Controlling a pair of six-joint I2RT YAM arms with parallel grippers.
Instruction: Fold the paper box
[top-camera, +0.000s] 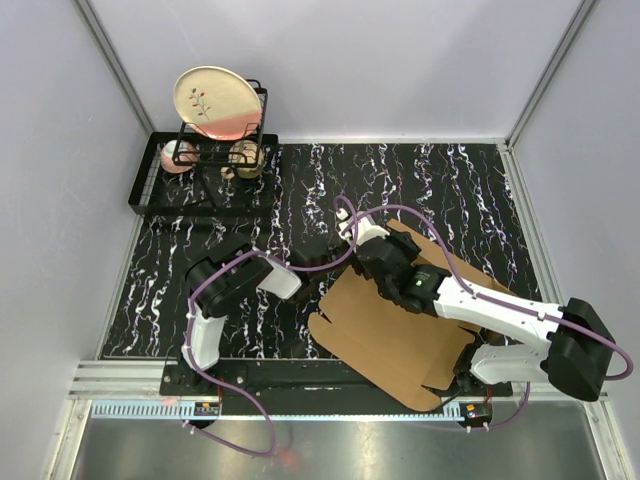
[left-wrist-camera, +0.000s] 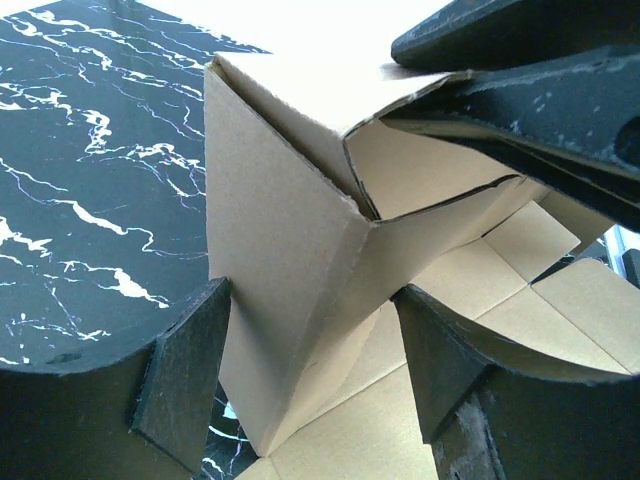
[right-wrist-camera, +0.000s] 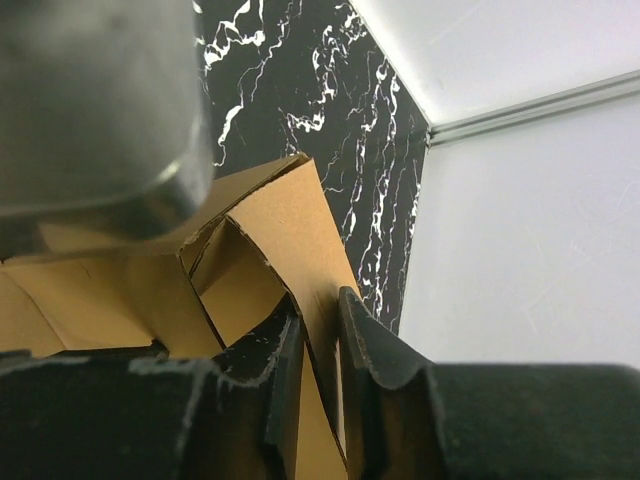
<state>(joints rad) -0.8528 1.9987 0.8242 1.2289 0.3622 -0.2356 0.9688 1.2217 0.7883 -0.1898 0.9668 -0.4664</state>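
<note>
Top external view puts the paper box (top-camera: 390, 345) as a part-folded brown cardboard sheet on the near right of the black marbled table (top-camera: 420, 180), with its far corner lifted. Right wrist view explains the lift: the right gripper (right-wrist-camera: 318, 322) is pinched onto a thin raised panel, apparently to hold that wall upright along its crease. The left gripper (left-wrist-camera: 312, 310) straddles the neighbouring folded corner flap with its fingers (left-wrist-camera: 185, 375) spread wide, gripping nothing, probably placed to press the flap inward. A dish rack (top-camera: 200, 185) carrying a plate (top-camera: 215, 100) stands well apart at the far left.
</note>
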